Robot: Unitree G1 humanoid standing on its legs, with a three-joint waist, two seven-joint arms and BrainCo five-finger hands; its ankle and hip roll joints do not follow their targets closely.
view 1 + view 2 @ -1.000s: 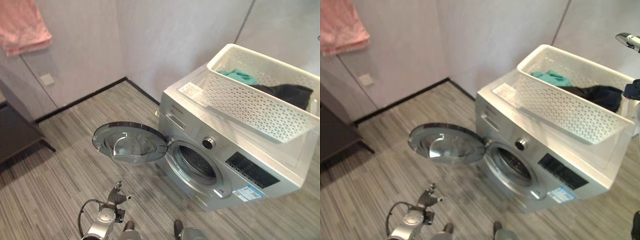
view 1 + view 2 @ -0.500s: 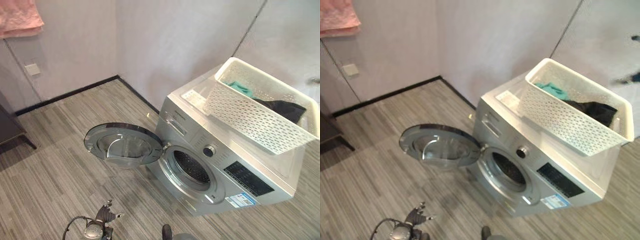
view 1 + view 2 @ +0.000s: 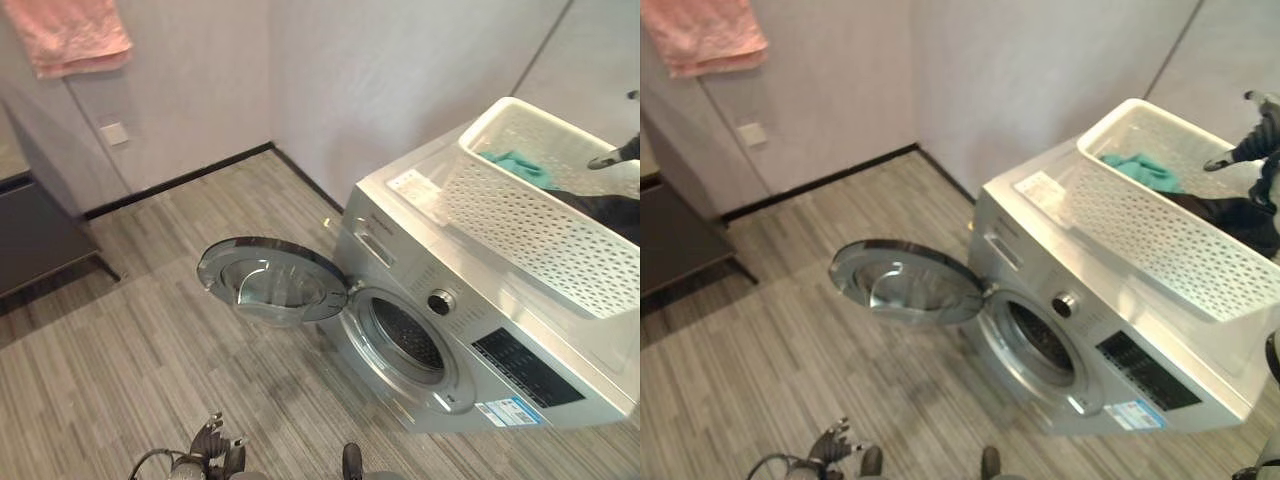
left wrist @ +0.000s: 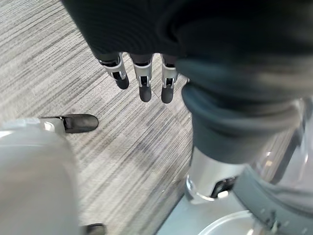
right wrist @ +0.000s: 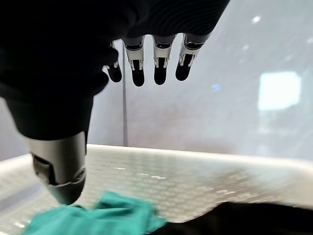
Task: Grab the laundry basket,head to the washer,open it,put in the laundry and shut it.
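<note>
A silver washer point(image 3: 500, 340) stands by the wall with its round door point(image 3: 272, 280) swung open to the left and the dark drum point(image 3: 405, 335) showing. On its top sits a white perforated laundry basket point(image 3: 540, 220) holding a teal cloth point(image 3: 515, 165) and a black cloth point(image 3: 610, 210). My right hand point(image 3: 1258, 140) hovers over the basket's far end with its fingers point(image 5: 161, 63) straight, above the teal cloth point(image 5: 112, 215) and touching nothing. My left hand point(image 3: 205, 442) hangs low over the floor in front of the door, its fingers point(image 4: 145, 81) straight and empty.
A pink towel point(image 3: 75, 35) hangs on the wall at the upper left. Below it stands a dark low cabinet point(image 3: 35, 235), with a wall socket point(image 3: 113, 133) beside it. Grey plank floor point(image 3: 150, 350) lies open before the washer door.
The camera has swung, so the whole scene has shifted. My right hand has come down over the basket's far end. The basket and the washer door stay as they were, but my left hand has moved a little lower.
</note>
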